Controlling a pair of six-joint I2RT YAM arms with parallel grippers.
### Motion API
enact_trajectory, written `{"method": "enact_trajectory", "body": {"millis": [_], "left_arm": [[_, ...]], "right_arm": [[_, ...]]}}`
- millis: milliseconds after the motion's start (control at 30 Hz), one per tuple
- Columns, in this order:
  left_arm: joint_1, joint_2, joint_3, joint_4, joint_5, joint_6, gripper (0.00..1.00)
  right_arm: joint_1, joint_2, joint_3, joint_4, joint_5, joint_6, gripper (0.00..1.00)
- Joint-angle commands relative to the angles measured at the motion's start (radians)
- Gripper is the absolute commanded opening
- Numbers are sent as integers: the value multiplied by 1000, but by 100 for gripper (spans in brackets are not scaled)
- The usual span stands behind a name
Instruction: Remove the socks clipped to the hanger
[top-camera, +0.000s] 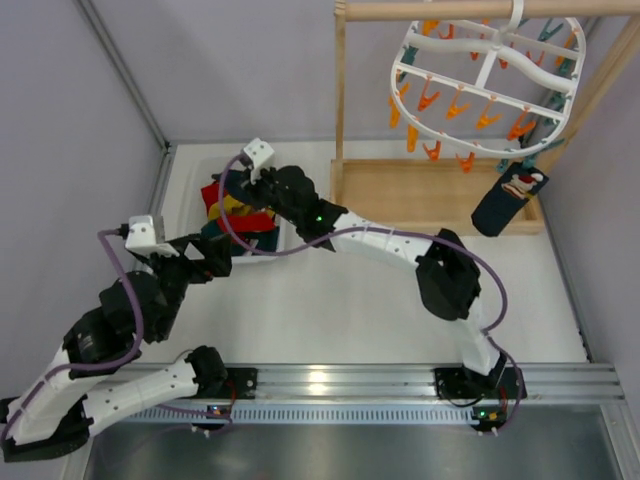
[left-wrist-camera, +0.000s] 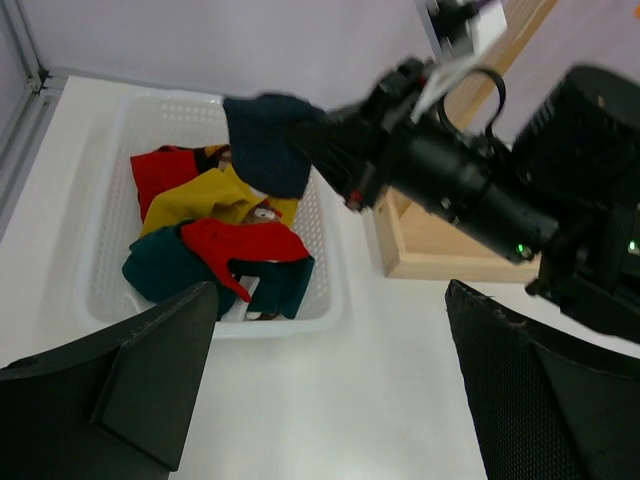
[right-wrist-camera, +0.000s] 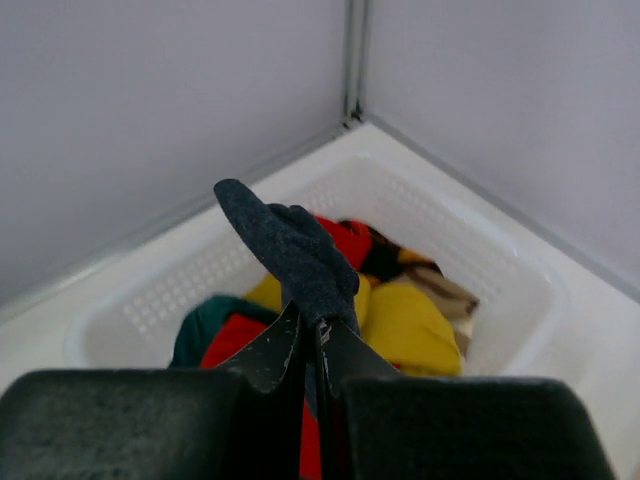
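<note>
Socks: one navy sock (right-wrist-camera: 295, 255) was clamped by its lower end in the right gripper (right-wrist-camera: 310, 335). Its free end stood up directly over the white basket (right-wrist-camera: 540, 295), at about 10 o'clock on the table (top-camera: 400, 300). Red, yellow and teal socks (left-wrist-camera: 220, 235) lay heaped inside the basket. Left gripper (left-wrist-camera: 330, 300) sat just off the basket's 7 o'clock edge, jaws spread wide, holding nothing. The hanger (top-camera: 490, 70) hung at 1 o'clock from the wooden stand (top-camera: 340, 100). One dark sock (top-camera: 505, 200) dangled from its rim at 5 o'clock.

Step in hand, as judged: dropping the navy sock. Best released while centred over the heap and low enough that it cannot drape over the rim. Then lift straight up so the fabric does not catch.

Hard to make out: which clip held the dark sock, and the blurred pattern on its upper part. Basket floor hidden under the heap. The hanger's top was cut off by the frame edge.
</note>
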Motion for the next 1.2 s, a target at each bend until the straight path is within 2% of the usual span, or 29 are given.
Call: {"method": "enact_trajectory", "body": {"millis": [0, 33, 67, 100, 167, 233, 267, 300, 400, 433, 467, 567, 700, 733, 800, 833, 967, 1033, 1167], "left_arm": [[0, 10, -103, -24, -19, -54, 99], [1, 10, -111, -24, -22, -60, 99], [1, 13, -116, -24, -21, -60, 99], [1, 21, -117, -26, -15, -57, 99], [1, 27, -121, -26, -7, -51, 99], [1, 27, -127, -24, -8, -48, 99], [1, 24, -131, -24, -10, -48, 99], [1, 26, -131, -24, -10, -48, 99], [3, 24, -130, -24, -5, -49, 99], [3, 23, -130, -24, -5, -51, 99], [3, 18, -131, -24, -4, -51, 99], [3, 18, -133, -24, -7, -51, 99], [3, 35, -134, -24, -5, -43, 99], [4, 38, -133, -26, -1, -43, 99], [4, 46, -131, -24, 7, -40, 99], [6, 47, -131, -24, 7, -39, 99], [6, 41, -133, -24, 13, -39, 99], [4, 44, -131, -24, 21, -37, 99], [6, 61, -130, -24, 41, -33, 99]], "right_arm": [[-25, 153, 262, -74, -49, -47, 0], [-26, 240, 323, -91, -51, -52, 2], [-37, 285, 459, -131, -53, -53, 24], [-45, 324, 521, -205, -45, -53, 41], [-54, 358, 583, -254, -46, -59, 52], [-56, 275, 512, -205, -30, -59, 59], [-54, 237, 402, -174, -25, -56, 61], [-59, 197, 349, -122, -22, -53, 63], [-80, 44, 188, -117, -19, -39, 64], [-86, -52, 134, -90, -17, -36, 65], [-103, -105, 12, -73, -17, -29, 66], [-132, -323, -211, -57, -36, 5, 77], [-158, -582, -438, -157, -19, 47, 92], [-164, -678, -482, -178, -11, 50, 99], [-197, -774, -614, -244, 25, 53, 99], [-226, -875, -706, -270, 32, 54, 99], [-342, -1104, -870, -430, 84, 105, 99], [-422, -1226, -941, -508, 92, 123, 99], [-587, -1346, -997, -629, 90, 194, 99]]}}
